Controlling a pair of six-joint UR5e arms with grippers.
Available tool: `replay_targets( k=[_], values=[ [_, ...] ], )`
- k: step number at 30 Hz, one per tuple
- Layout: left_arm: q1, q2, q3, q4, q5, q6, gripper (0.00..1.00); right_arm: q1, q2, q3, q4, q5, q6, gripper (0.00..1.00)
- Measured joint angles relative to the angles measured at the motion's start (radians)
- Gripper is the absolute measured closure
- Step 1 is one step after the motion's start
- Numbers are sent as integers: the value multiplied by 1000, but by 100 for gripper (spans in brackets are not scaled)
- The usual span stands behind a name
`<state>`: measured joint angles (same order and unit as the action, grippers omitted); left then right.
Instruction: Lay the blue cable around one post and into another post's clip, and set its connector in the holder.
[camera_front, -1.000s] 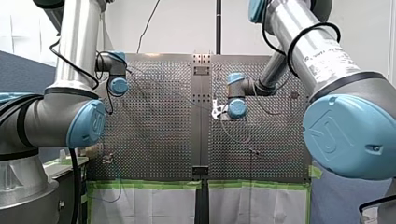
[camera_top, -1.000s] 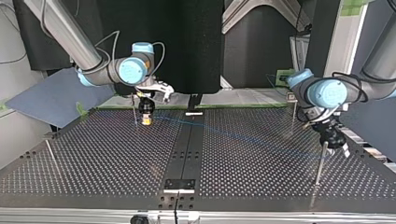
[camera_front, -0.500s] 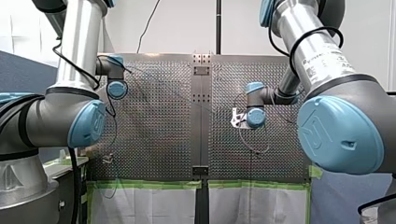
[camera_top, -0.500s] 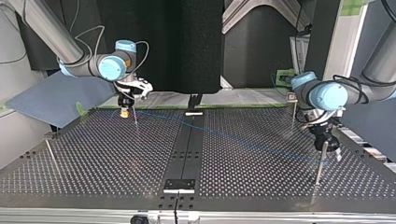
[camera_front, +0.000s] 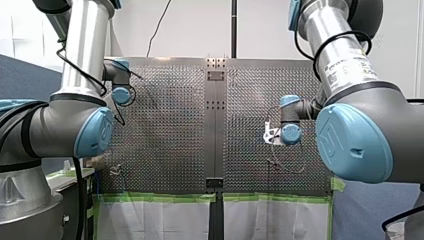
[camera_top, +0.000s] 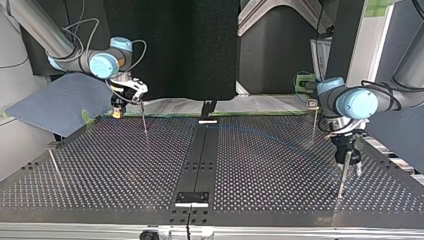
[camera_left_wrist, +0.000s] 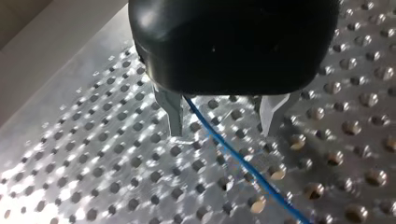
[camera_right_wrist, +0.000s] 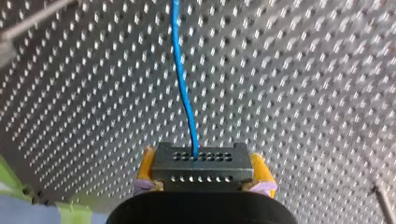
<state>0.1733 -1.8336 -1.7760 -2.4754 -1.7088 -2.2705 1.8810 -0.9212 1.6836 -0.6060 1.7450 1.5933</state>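
My right gripper is clamped tight on the black connector, its yellow pads squeezing both ends. The blue cable leaves the connector straight ahead over the perforated table.

I take the dark centre rail as my landmark. The connector hangs well to one side of it, just beside a thin post. The cable crosses over the rail, and my left gripper sits well out on the rail's other side, right at a second post. Its metal fingers stand apart with the cable running loose between them, so it grips nothing.

That loose pass is my first worry. A sideways pull from across the rail could slide the cable out of the open fingers, and I would lose my guide for wrapping. The left fingers are also so close to the second post that a small misjudged move could knock or bend it. Finally, the cable could catch the wrong side of the thin post as the connector travels, and a hard tug might twist the connector in the pads. I cannot pick out the holder for certain.
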Motion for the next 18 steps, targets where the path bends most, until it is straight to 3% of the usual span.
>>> replay_targets(
  k=[6,18],
  values=[
    [1,0,0,-4,20,6,18,-53,-19,53,-33,-1,21,100],
    [5,0,0,-10,12,12,18,-152,-23,149,-43,13,51,100]
  ],
)
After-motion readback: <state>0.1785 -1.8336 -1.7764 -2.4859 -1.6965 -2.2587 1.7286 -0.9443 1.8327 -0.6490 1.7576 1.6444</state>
